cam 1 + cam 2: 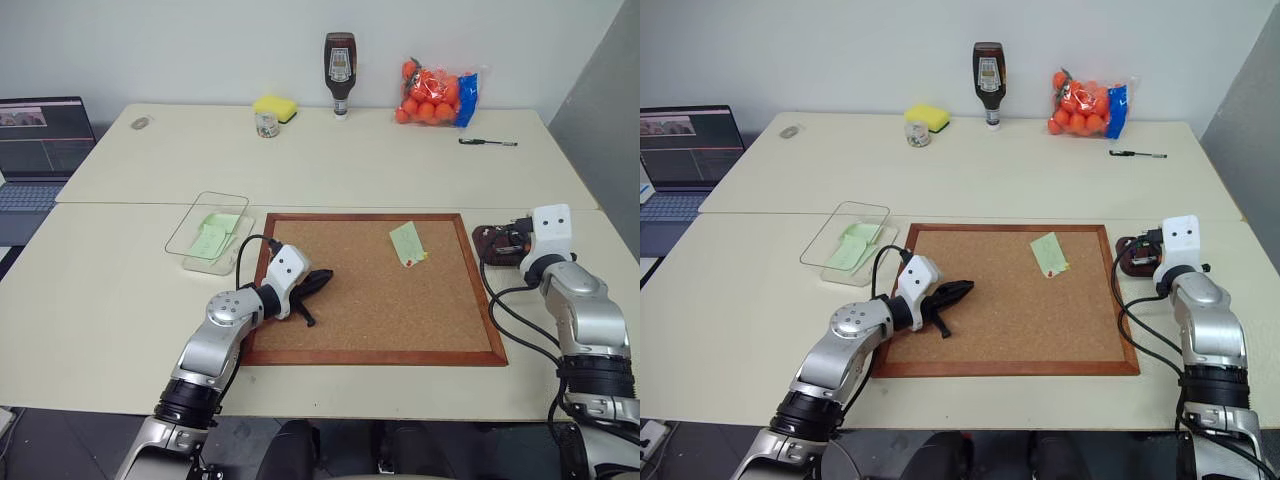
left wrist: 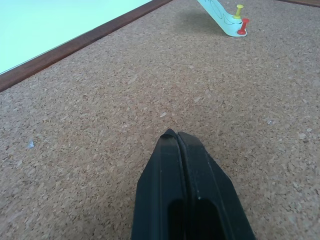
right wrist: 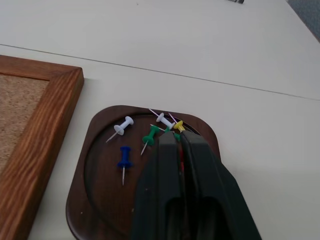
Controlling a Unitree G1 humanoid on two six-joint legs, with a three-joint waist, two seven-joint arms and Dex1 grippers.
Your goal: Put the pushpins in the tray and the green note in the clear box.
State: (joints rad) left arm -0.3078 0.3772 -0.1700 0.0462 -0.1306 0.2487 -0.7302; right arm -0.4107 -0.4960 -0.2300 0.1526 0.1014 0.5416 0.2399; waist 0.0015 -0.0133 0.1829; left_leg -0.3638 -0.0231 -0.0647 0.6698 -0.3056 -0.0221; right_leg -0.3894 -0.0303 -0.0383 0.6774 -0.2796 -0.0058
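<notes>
The right gripper [image 3: 179,137] is hovering just over the tray [image 3: 100,150], which is sitting beside the corkboard's [image 1: 380,290] right frame, and its fingers are standing a narrow crack apart with something red and a yellow pin head showing at the slit; whether a pin is being pinched there cannot be told. Loose pushpins [image 3: 135,142] are lying in the dish just ahead of and beside those tips: two white, two green, one blue. The left gripper [image 2: 177,137] is resting low over the cork near the board's left side, its fingers pressed together on nothing. The green note [image 1: 408,243] is lying well ahead of that claw and off to its right, across bare cork, its long axis running roughly away from the robot with a slight lean, and it is being held down at its near end by a yellow pin [image 2: 239,10] and a red pin [image 2: 243,27]. The right claw looks somewhat nearer to it, so those two pins probably fall to that arm. The clear box [image 1: 190,225] is sitting just beyond the board's left frame, close to the left claw, already holding a green slip.
</notes>
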